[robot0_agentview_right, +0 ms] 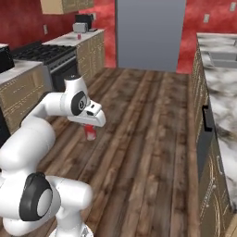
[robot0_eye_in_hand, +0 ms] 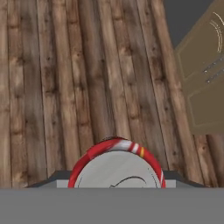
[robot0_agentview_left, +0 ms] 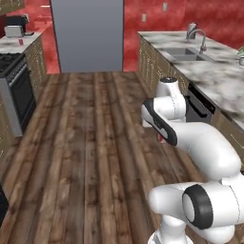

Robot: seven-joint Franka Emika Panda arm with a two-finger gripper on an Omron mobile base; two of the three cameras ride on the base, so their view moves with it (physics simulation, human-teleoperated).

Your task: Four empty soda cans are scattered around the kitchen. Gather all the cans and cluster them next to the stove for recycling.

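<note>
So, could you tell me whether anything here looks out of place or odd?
Nothing is spilled or damaged. The one oddity: a red soda can is up in the pincer above the wooden floor, away from any counter.

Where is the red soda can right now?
The red soda can is held in the end effector, above the wooden floor in the middle of the kitchen; in the right base view it hangs under the arm, with the stove away to the left.

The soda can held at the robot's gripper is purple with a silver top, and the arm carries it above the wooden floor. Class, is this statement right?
Not quite: the soda can is red with white markings, not purple, as the hand view shows. The rest stands: its top is silver, and the gripper carries it above the wooden floor.
</note>
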